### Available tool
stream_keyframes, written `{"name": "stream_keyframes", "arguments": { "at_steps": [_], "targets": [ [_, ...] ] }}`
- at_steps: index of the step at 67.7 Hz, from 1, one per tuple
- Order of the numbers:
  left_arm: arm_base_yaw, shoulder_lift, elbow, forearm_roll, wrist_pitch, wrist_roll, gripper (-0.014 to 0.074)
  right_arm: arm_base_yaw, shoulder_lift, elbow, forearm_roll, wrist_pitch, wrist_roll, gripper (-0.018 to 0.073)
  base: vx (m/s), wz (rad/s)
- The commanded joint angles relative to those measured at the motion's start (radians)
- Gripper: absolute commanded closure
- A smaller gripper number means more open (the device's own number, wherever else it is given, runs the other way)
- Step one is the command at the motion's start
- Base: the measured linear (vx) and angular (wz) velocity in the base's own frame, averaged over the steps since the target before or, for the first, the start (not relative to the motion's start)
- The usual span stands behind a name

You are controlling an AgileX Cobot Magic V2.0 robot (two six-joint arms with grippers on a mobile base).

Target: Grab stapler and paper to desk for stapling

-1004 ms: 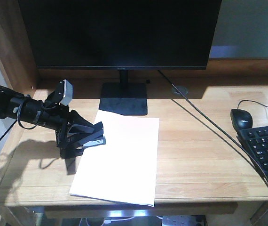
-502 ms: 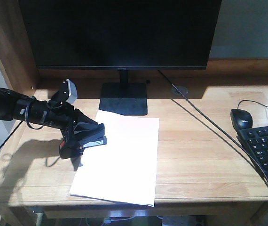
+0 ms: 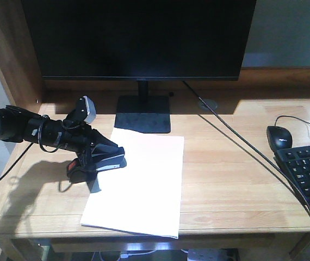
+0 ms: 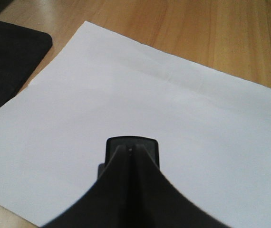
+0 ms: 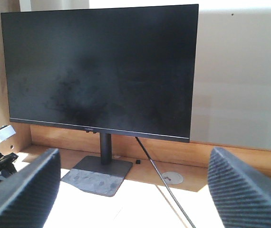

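Stapler (image 3: 107, 160), held in the closed left gripper (image 3: 103, 157), sits at the left edge of the paper (image 3: 138, 185) on the desk (image 3: 231, 163), near the monitor base (image 3: 143, 114). The left wrist and exterior views show its nose (image 4: 132, 148) over the sheet. The right wrist view shows the right gripper's fingers (image 5: 19, 190) spread wide before the monitor (image 5: 100, 71).

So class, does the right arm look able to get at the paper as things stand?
Probably yes. The right claw is open and holds nothing, and most of the paper lies bare; only the left claw with the stapler covers its left edge.
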Motion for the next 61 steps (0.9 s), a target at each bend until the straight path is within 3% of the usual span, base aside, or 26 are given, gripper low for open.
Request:
{"name": "stream_keyframes", "arguments": {
  "at_steps": [1,20,61],
  "targets": [
    [-0.009,-0.038,-0.016,0.047,-0.029,-0.044,0.0603,-0.002,0.012,-0.028,-0.020,-0.025,-0.005,-0.0031,0.00,0.00],
    [-0.023,-0.038,-0.016,0.149,-0.043,-0.069,0.0603,-0.002,0.012,-0.028,-0.020,-0.025,-0.005,-0.0031,0.00,0.00],
    [-0.023,-0.038,-0.016,0.150,-0.078,-0.118,0.0603,-0.002,0.012,-0.028,-0.020,-0.025,-0.005,-0.0031,0.00,0.00]
  ]
}}
